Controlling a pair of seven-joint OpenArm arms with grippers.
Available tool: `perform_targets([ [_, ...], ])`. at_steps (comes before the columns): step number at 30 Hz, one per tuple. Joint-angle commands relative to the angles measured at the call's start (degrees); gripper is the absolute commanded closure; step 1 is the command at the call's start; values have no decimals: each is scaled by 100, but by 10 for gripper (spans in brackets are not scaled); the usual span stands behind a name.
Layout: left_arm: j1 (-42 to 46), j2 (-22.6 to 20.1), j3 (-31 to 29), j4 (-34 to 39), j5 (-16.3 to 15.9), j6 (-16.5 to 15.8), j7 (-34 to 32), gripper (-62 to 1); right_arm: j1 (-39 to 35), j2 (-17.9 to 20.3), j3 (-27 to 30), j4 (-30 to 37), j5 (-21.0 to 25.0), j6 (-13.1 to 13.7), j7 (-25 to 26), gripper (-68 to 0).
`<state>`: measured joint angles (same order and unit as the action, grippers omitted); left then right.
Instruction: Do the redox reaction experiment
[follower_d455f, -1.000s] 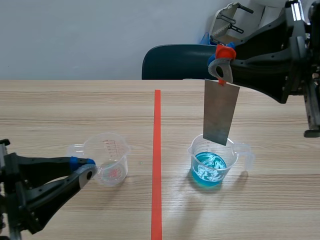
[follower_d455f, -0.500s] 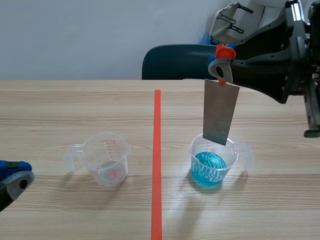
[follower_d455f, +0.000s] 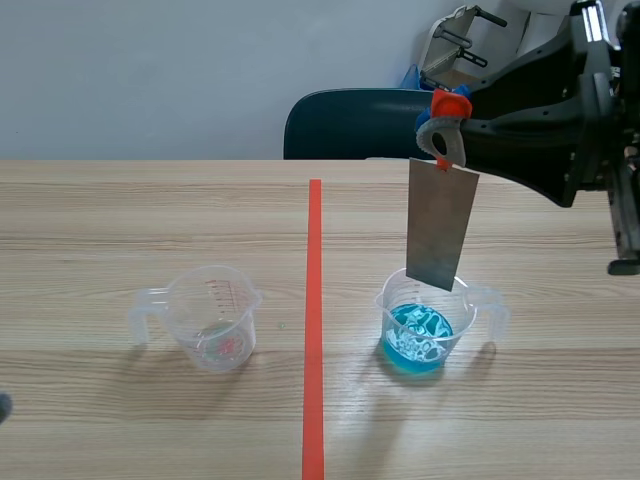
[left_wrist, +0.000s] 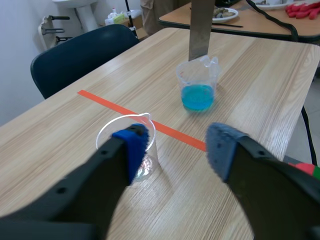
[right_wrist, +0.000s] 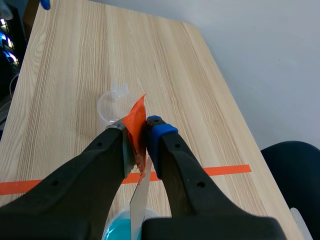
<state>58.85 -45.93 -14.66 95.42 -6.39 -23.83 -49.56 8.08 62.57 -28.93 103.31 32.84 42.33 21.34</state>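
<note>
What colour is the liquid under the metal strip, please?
The liquid is blue; scene view shows it best.

**Two cups on the wooden table (follower_d455f: 120, 210)**

You have a clear measuring cup (follower_d455f: 212, 318) left of the orange-red tape line (follower_d455f: 314, 320) and a cup of blue liquid (follower_d455f: 425, 325) right of it, both upright, well apart.

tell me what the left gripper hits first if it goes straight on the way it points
Possibly the metal strip, as the left gripper would pass above the clear measuring cup, though depth is unclear.
</note>
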Motion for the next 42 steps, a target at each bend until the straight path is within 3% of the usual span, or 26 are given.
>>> perform_targets([
  [1, -46, 50, 28, 118, 57, 2, -74, -504, 129, 76, 118, 79, 101, 39, 103, -6],
  [2, -44, 52, 28, 118, 66, -2, -44, -617, 129, 76, 118, 79, 101, 39, 103, -6],
  [3, -44, 55, 28, 118, 66, 4, -9, -623, 129, 76, 118, 79, 101, 39, 103, -6],
  [15, -46, 68, 28, 118, 68, 11, 315, -623, 129, 76, 118, 79, 101, 39, 103, -6],
  [42, -61, 68, 28, 118, 66, 11, 310, -623, 129, 76, 118, 79, 101, 39, 103, -6],
])
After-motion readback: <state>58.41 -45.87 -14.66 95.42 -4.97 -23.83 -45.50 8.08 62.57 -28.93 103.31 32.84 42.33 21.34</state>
